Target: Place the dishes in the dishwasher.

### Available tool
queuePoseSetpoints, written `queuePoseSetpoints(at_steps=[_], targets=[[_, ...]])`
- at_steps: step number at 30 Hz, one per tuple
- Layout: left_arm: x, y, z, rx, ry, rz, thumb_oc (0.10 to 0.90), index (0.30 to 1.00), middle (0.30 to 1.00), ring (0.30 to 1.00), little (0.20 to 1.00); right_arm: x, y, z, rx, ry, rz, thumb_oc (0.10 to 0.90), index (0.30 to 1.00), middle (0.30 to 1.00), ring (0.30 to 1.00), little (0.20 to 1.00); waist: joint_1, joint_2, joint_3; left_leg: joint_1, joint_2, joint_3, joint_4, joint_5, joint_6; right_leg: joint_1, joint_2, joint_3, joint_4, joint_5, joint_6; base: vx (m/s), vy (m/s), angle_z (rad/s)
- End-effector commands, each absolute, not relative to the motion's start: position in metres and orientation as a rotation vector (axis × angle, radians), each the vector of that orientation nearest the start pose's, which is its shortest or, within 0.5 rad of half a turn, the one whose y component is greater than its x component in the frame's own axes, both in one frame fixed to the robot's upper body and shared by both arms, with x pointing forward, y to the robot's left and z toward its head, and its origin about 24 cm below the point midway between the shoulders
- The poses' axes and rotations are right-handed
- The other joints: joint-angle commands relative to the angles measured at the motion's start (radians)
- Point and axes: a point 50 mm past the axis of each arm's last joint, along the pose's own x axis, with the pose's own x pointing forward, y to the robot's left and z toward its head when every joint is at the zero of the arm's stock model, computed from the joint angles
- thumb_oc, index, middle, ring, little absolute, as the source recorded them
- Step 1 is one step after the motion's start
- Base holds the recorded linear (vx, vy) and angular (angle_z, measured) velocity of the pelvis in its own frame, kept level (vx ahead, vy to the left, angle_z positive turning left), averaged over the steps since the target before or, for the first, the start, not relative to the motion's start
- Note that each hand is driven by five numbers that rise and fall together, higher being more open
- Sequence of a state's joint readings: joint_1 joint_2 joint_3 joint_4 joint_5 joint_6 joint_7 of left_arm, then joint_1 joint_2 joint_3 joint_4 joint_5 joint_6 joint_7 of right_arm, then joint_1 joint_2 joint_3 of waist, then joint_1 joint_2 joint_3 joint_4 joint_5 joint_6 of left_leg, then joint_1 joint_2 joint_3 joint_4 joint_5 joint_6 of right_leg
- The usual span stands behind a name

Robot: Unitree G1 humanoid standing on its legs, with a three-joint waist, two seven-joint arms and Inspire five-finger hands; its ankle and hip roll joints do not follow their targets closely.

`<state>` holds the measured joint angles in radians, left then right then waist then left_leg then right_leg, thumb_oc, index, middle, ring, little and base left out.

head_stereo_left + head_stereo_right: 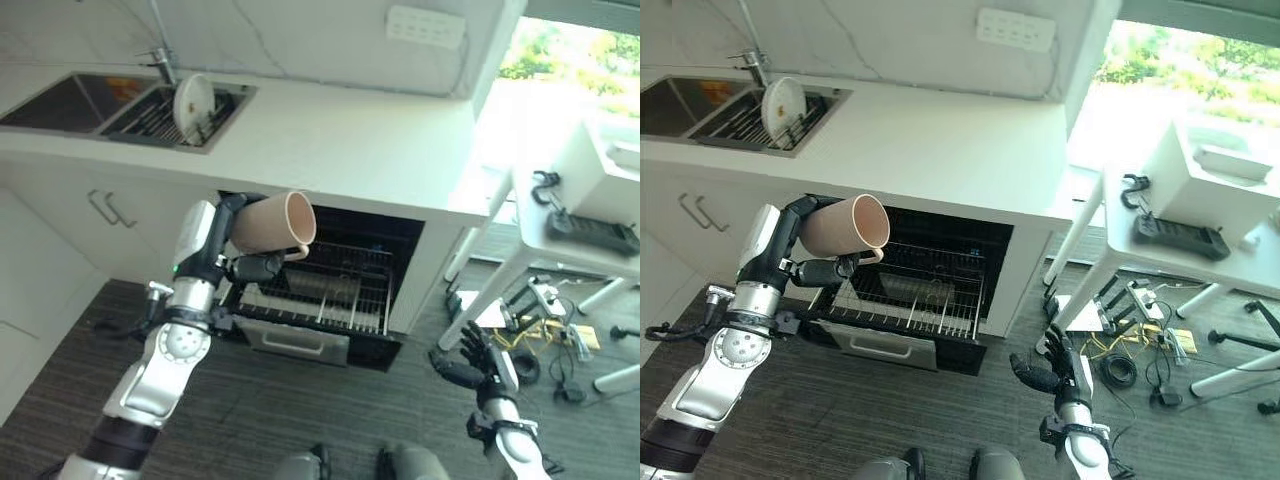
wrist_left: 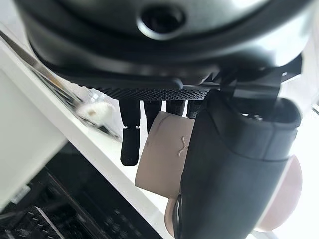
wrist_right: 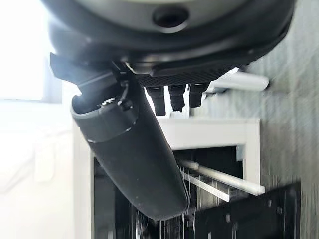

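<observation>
My left hand [image 1: 243, 245] grips the mug [image 1: 275, 225], held on its side in the air above the pulled-out rack [image 1: 318, 292]. Right hand [image 1: 468, 365] hangs low, fingers relaxed, holding nothing. Mug looks stiff, light, smooth, breakable; best held round the body. Its handle is plainly visible beside my thumb. A plate [image 1: 192, 104] waits in the sink [image 1: 60, 103]. Rack contents hard to make out.

The white stone worktop [image 1: 330, 140] spans above and beyond the left hand [image 1: 235, 255]; its sunken steel sink [image 1: 120, 105], farther back, holds a white plate [image 1: 193, 103] upright.
</observation>
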<state>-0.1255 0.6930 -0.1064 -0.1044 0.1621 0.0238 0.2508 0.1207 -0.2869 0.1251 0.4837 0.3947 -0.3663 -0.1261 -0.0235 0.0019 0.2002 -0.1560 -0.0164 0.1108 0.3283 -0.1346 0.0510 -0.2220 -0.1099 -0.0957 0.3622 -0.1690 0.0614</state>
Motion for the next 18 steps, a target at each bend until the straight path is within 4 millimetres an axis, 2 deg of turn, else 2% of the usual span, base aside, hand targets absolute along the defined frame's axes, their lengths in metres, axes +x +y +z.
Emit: queuePoseSetpoints(at_steps=[1, 2, 3, 4, 5, 6, 7, 8, 9, 11, 14, 18], targets=[[0.271, 0.227, 0.182, 0.798, -0.560, 0.208, 0.400, 0.300, 0.300, 0.300, 0.300, 0.204, -0.230, -0.027, 0.028, 0.108, -0.193, 0.800, 0.900, 0.900, 0.900, 0.900, -0.053, -0.004, -0.059, 0.062, 0.034, -0.006, -0.028, -0.008, -0.029, 0.069, 0.020, 0.023, -0.062, 0.093, 0.034, 0.12, -0.176, 0.42], [0.270, 0.226, 0.181, 0.787, -0.557, 0.211, 0.400, 0.300, 0.300, 0.300, 0.300, 0.205, -0.230, -0.026, 0.006, 0.108, -0.177, 0.800, 0.900, 0.900, 0.900, 0.900, -0.048, -0.018, -0.062, 0.083, 0.025, 0.012, -0.028, 0.009, -0.031, 0.080, 0.012, 0.036, -0.062, 0.086, 0.028, 0.18, -0.149, 0.51], [0.270, 0.223, 0.178, 0.779, -0.549, 0.200, 0.400, 0.300, 0.300, 0.300, 0.300, 0.207, -0.230, -0.025, -0.024, 0.107, -0.175, 0.800, 0.900, 0.900, 0.900, 0.900, -0.033, -0.043, -0.053, 0.094, 0.008, 0.003, -0.028, 0.085, -0.043, 0.102, 0.003, 0.070, -0.062, 0.079, 0.014, 0.16, -0.074, 0.37], [0.269, 0.223, 0.178, 0.776, -0.551, 0.191, 0.400, 0.300, 0.300, 0.300, 0.300, 0.209, -0.232, -0.023, -0.014, 0.101, -0.200, 0.800, 0.900, 0.900, 0.900, 0.900, -0.018, -0.047, -0.042, 0.056, 0.015, -0.024, 0.011, 0.126, -0.052, 0.122, 0.008, 0.080, -0.062, 0.072, 0.002, 0.14, 0.009, 0.13], [0.268, 0.223, 0.178, 0.782, -0.549, 0.181, 0.400, 0.300, 0.300, 0.300, 0.300, 0.210, -0.234, -0.022, 0.000, 0.092, -0.223, 0.800, 0.900, 0.900, 0.900, 0.900, -0.006, -0.041, -0.040, 0.039, 0.020, -0.050, -0.004, 0.136, -0.055, 0.135, 0.013, 0.080, -0.062, 0.065, -0.003, 0.11, 0.119, -0.04], [0.267, 0.224, 0.178, 0.784, -0.548, 0.174, 0.400, 0.300, 0.300, 0.300, 0.300, 0.211, -0.236, -0.021, 0.005, 0.084, -0.233, 0.800, 0.900, 0.900, 0.900, 0.900, -0.002, -0.034, -0.041, 0.037, 0.032, -0.063, -0.028, 0.131, -0.057, 0.142, 0.016, 0.079, -0.062, 0.059, -0.002, 0.14, 0.298, -0.21], [0.265, 0.224, 0.179, 0.782, -0.555, 0.161, 0.400, 0.300, 0.300, 0.300, 0.300, 0.212, -0.242, -0.015, 0.006, 0.050, -0.249, 0.800, 0.900, 0.900, 0.900, 0.900, 0.002, -0.012, -0.042, 0.004, 0.071, -0.090, -0.028, 0.099, -0.070, 0.153, 0.022, 0.067, -0.062, 0.047, 0.005, 0.13, 0.391, -0.29], [0.263, 0.223, 0.180, 0.776, -0.562, 0.153, 0.400, 0.300, 0.300, 0.300, 0.300, 0.212, -0.245, -0.011, 0.005, 0.024, -0.258, 0.800, 0.900, 0.900, 0.900, 0.900, 0.009, 0.007, -0.039, -0.051, 0.111, -0.116, -0.028, 0.118, -0.098, 0.170, 0.020, 0.053, -0.062, 0.033, 0.009, 0.15, 0.482, -0.13], [0.262, 0.222, 0.177, 0.761, -0.573, 0.145, 0.400, 0.300, 0.300, 0.300, 0.300, 0.212, -0.248, -0.006, -0.005, -0.016, -0.271, 0.800, 0.900, 0.900, 0.900, 0.900, 0.003, 0.016, -0.043, -0.081, 0.135, -0.113, -0.028, 0.130, -0.108, 0.184, -0.002, 0.034, -0.062, 0.022, 0.013, 0.11, 0.397, 0.02], [0.266, 0.215, 0.174, 0.758, -0.567, 0.100, 0.400, 0.300, 0.300, 0.300, 0.300, 0.212, -0.252, 0.008, 0.026, -0.094, -0.336, 0.800, 0.900, 0.900, 0.900, 0.900, -0.014, 0.030, -0.062, -0.082, 0.160, -0.082, -0.028, 0.095, -0.118, 0.181, -0.038, 0.005, -0.062, 0.021, 0.043, 0.08, 0.404, 0.01], [0.271, 0.210, 0.175, 0.746, -0.545, 0.100, 0.400, 0.300, 0.300, 0.300, 0.300, 0.214, -0.252, 0.015, 0.035, -0.131, -0.342, 0.800, 0.900, 0.900, 0.900, 0.900, -0.025, 0.029, -0.088, -0.045, 0.139, -0.084, -0.028, 0.052, -0.116, 0.144, -0.084, -0.006, -0.062, 0.053, 0.077, 0.05, 0.184, -0.30], [0.272, 0.213, 0.176, 0.724, -0.540, 0.097, 0.400, 0.300, 0.300, 0.300, 0.300, 0.214, -0.247, 0.015, 0.053, -0.117, -0.354, 0.800, 0.900, 0.900, 0.900, 0.900, -0.026, 0.020, -0.115, -0.030, 0.137, -0.067, -0.028, 0.033, -0.107, 0.120, -0.104, 0.000, -0.062, 0.063, 0.090, 0.04, 0.006, -0.44]])
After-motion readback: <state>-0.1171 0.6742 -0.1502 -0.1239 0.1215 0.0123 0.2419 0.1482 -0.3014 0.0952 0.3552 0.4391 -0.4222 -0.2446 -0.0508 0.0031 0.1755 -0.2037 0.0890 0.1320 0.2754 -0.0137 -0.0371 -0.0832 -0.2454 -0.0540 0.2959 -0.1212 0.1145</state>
